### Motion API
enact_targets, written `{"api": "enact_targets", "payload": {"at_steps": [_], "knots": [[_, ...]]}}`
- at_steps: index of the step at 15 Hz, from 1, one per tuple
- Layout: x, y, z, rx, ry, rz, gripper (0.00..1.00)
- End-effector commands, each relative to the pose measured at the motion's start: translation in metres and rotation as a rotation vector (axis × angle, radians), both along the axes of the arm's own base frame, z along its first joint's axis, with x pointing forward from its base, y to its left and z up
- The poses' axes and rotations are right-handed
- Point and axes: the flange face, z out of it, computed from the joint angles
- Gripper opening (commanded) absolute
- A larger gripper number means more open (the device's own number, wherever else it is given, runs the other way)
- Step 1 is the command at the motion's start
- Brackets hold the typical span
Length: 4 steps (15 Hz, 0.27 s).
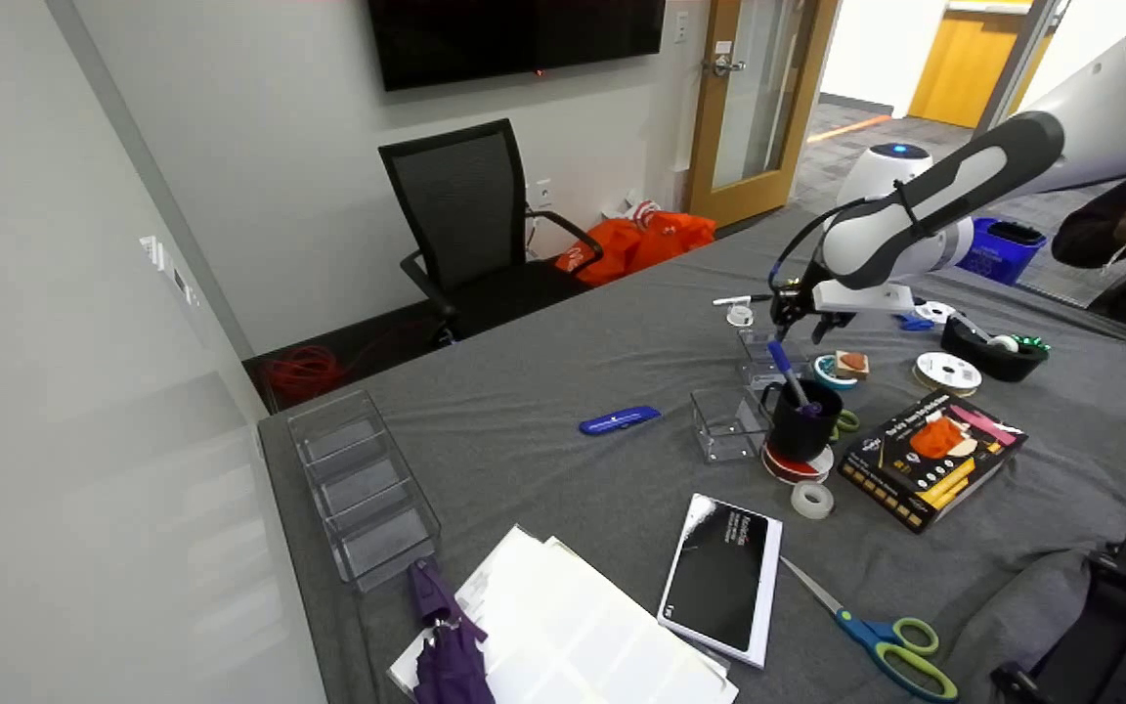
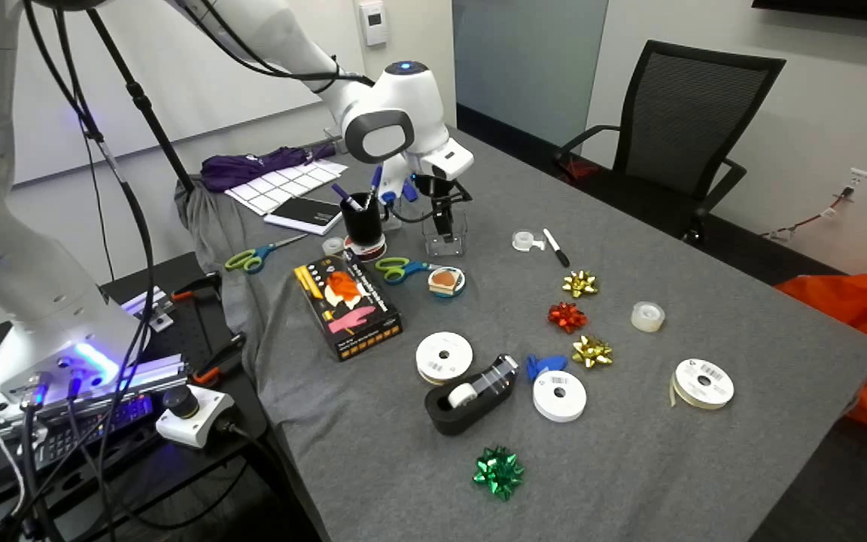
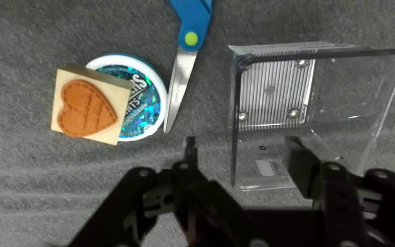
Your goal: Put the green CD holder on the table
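The round teal-green container with a white rim (image 1: 835,379), which fits the green CD holder, lies on the dark grey table (image 1: 524,411). It also shows in an exterior view (image 2: 450,293) and in the wrist view (image 3: 146,106). A wooden stamp with an orange heart (image 3: 84,109) rests on it and hides part of it. My gripper (image 3: 242,147) is open with nothing held. In the wrist view its fingers appear on either side of one wall of a clear plastic box (image 3: 234,137), and the container is to their upper left. I cannot tell whether the fingers touch the box.
Blue-green scissors (image 3: 190,37) have their blade right beside the container. A black cup with pens (image 1: 802,420) stands on a red spool near another clear box (image 1: 727,430). A black printed carton (image 1: 934,450) and a blue strip (image 1: 619,420) lie on the table.
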Motion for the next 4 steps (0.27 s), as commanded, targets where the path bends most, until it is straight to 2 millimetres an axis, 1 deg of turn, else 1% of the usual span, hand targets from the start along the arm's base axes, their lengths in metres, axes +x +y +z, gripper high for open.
{"api": "enact_targets", "payload": {"at_steps": [1,4], "knots": [[-0.019,-0.012,0.032,-0.011,0.050,0.046,0.99],[-0.027,-0.025,0.054,-0.013,0.094,0.065,1.00]]}}
